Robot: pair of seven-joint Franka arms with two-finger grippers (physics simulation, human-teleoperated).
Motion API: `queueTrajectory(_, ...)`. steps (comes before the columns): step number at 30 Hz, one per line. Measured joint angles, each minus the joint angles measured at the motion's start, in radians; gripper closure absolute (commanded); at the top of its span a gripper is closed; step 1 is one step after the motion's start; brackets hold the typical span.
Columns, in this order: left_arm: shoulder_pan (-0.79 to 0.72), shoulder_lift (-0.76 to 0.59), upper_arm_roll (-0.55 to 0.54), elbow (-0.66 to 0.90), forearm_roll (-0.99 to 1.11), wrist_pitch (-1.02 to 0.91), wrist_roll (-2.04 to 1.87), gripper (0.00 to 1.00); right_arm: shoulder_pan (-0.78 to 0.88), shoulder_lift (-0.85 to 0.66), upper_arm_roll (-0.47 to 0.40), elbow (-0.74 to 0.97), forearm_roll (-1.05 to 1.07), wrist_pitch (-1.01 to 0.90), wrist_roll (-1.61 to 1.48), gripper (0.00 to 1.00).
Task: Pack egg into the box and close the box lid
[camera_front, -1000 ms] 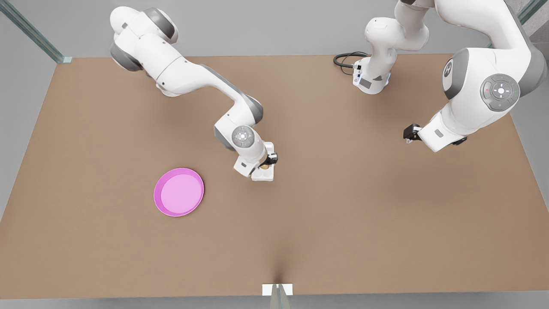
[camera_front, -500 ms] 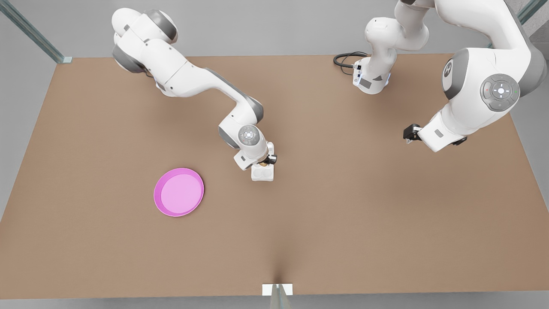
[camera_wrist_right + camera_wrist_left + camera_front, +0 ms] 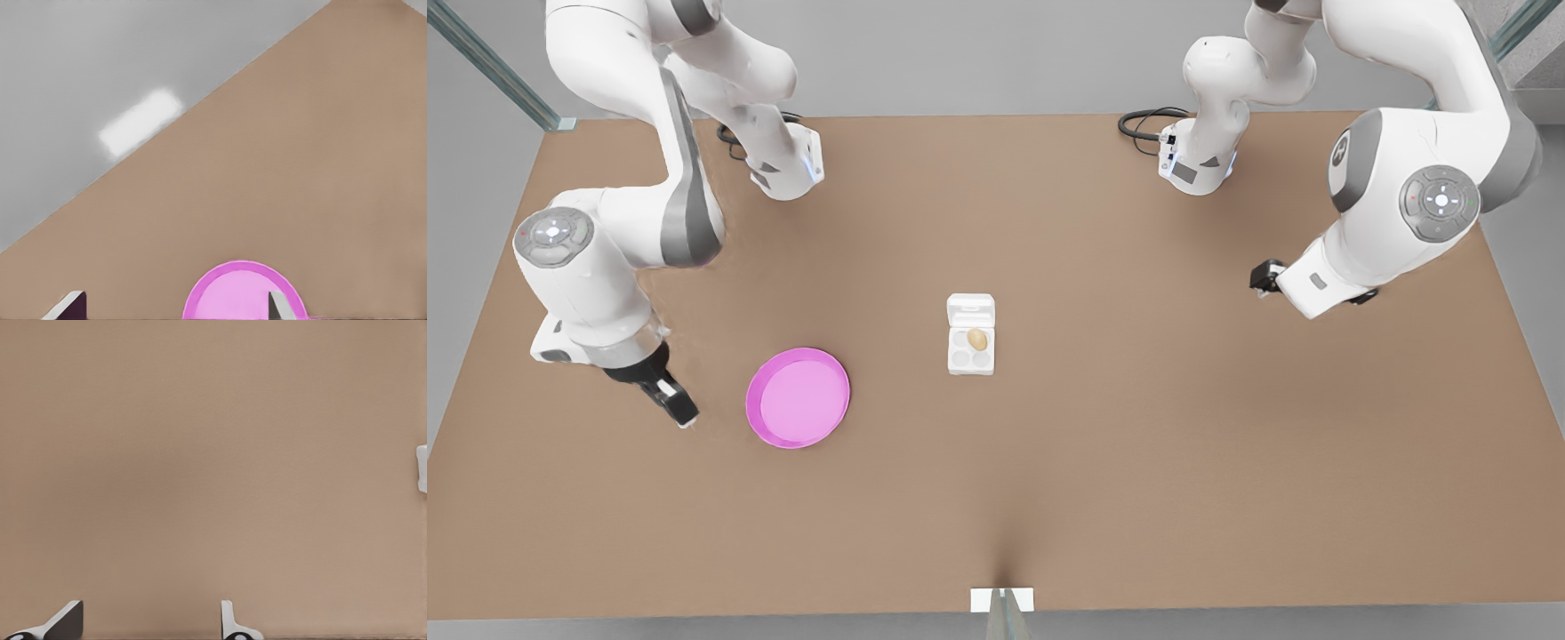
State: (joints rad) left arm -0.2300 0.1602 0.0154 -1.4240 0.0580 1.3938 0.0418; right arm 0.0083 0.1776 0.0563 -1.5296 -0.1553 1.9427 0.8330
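**Egg seated; lid open; both tools clear of box**

Since the earlier frame, the right tool (image 3: 680, 411) has left the box (image 3: 970, 370) and withdrawn to the front view's left, just beside the pink plate (image 3: 798, 397). It left the egg (image 3: 977, 339) behind. You will find the egg in the cup next to the lid (image 3: 970, 312), on the front view's right. The other three cups are empty.

The lid lies open and flat on the worktop (image 3: 1138, 462), on the far side of the cups. The hinge line runs across the front view, left to right. In my judgement, closing it means swinging the lid over that line toward the near edge.

Right tool (image 3: 173, 303): fingers apart, holding nothing, with the plate (image 3: 233, 293) ahead of it.

Left tool (image 3: 1261, 280): waits at the front view's right. In its wrist view the fingers are apart over bare worktop (image 3: 150, 620).

Both tools stand well apart from the box, on opposite sides. I cannot tell you which is nearer.

Packing appears done; the lid is not yet closed.
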Motion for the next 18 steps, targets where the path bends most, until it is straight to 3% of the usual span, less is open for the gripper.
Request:
queueTrajectory(1,0.011,0.004,-0.08,0.002,0.001,-0.025,-0.012,0.0,-0.022,-0.028,-0.023,-0.001,0.026,-0.075,-0.05,0.0)
queueTrajectory(4,-0.002,0.083,-0.553,0.003,-0.029,-0.111,-0.136,0.01,-0.064,-0.012,-0.044,0.096,0.071,-0.248,-0.183,0.0)
queueTrajectory(5,-0.094,0.166,-0.659,0.004,-0.04,-0.116,-0.199,0.51,-0.067,0.014,-0.045,0.131,0.079,-0.282,-0.223,0.0)
queueTrajectory(6,-0.177,0.224,-0.713,0.003,-0.046,-0.099,-0.264,0.79,-0.068,0.031,-0.046,0.164,0.085,-0.309,-0.261,0.0)
queueTrajectory(9,-0.35,0.357,-0.762,0.002,-0.032,-0.004,-0.453,0.79,-0.081,0.059,-0.047,0.195,0.095,-0.357,-0.362,0.0)
queueTrajectory(12,-0.38,0.536,-0.758,0.001,0.031,0.092,-0.624,0.79,-0.083,0.07,-0.047,0.198,0.1,-0.375,-0.447,0.0)
queueTrajectory(18,-0.383,0.657,-0.606,0.001,0.116,0.298,-0.901,0.79,-0.098,0.071,-0.049,0.201,0.098,-0.386,-0.581,0.0)
